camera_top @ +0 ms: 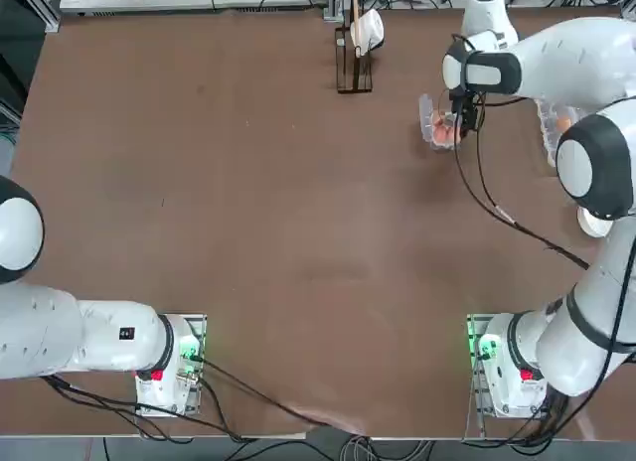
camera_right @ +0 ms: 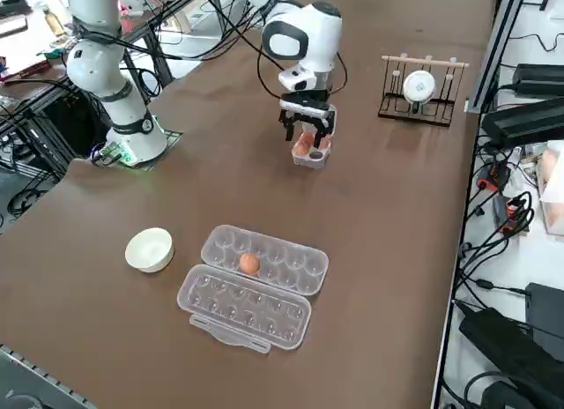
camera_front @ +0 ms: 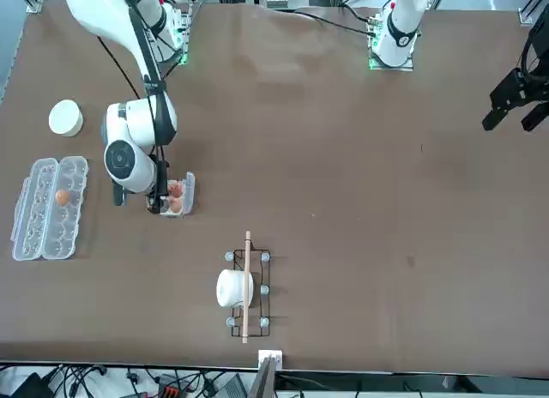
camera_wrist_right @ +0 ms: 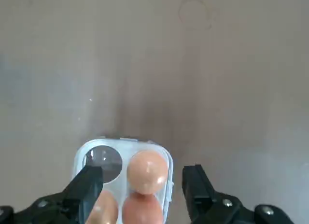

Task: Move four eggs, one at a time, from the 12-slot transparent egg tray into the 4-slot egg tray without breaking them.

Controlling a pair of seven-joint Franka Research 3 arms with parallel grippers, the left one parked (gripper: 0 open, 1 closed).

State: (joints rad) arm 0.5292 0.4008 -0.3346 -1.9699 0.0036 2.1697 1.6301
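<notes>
4-slot egg tray (camera_wrist_right: pixel 118 159), small, clear: on the surface (camera_top: pixel 278 223), below the right gripper (camera_wrist_right: pixel 140 185). contents, three orange-brown eggs (camera_wrist_right: pixel 147 172) in three of its cups; one cup vacant.

12-slot transparent egg tray (camera_right: pixel 256 286), long, clear: lid (camera_right: pixel 247 305) folded open, lying on the surface, well apart from the small tray. contents, one egg (camera_right: pixel 249 263) in the cup row.

right gripper: fingers (camera_wrist_right: pixel 195 185) spread wide over the small tray, nothing pinched between them.

white bowl (camera_right: pixel 150 249), round: near the long tray.

rack (camera_right: pixel 423 92), dark wire, with a pale rod along its top: on the surface, a white round thing (camera_right: pixel 419 86) in it.
</notes>
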